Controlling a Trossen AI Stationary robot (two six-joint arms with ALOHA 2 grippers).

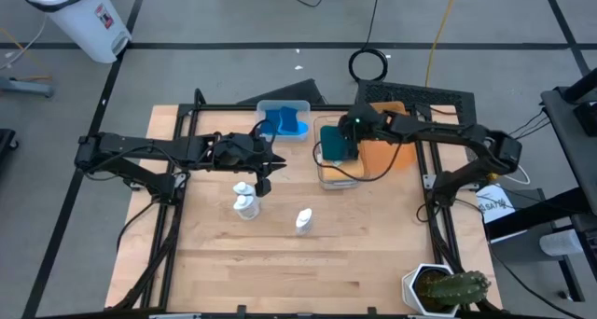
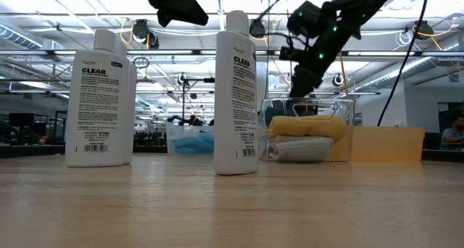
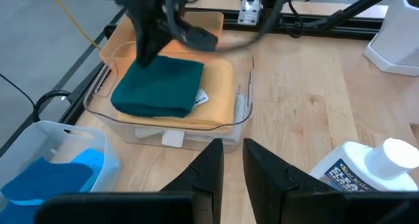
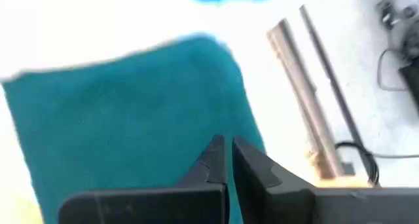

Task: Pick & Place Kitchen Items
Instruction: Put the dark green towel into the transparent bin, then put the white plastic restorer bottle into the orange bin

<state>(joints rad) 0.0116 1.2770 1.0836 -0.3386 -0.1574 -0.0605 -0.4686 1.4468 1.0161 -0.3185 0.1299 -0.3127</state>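
The right gripper (image 1: 343, 132) hangs over the clear bin (image 1: 328, 177) near the back of the table. Its fingers (image 4: 219, 160) are shut, just above the dark green cloth (image 4: 131, 112). In the left wrist view the green cloth (image 3: 159, 86) lies folded on top of the mustard-yellow cloth (image 3: 219, 96) inside that bin, and the right arm's fingers reach down at the cloth's far corner; whether they touch it cannot be told.

The left gripper (image 1: 262, 183) is above the table's middle, near the white bottles (image 1: 245, 203). Its fingers (image 3: 203, 175) are a narrow way apart and empty.

Two bottles (image 2: 99, 97) stand together on the left of the table, and a third bottle (image 1: 303, 221) stands apart toward the centre. Blue cloth pieces (image 1: 284, 123) lie in a second clear bin (image 1: 268, 106) beside the first. In the low view a grey cloth (image 2: 304, 149) lies under the yellow one. An orange tray (image 1: 387, 151) sits just to the right of the bin with the cloths.
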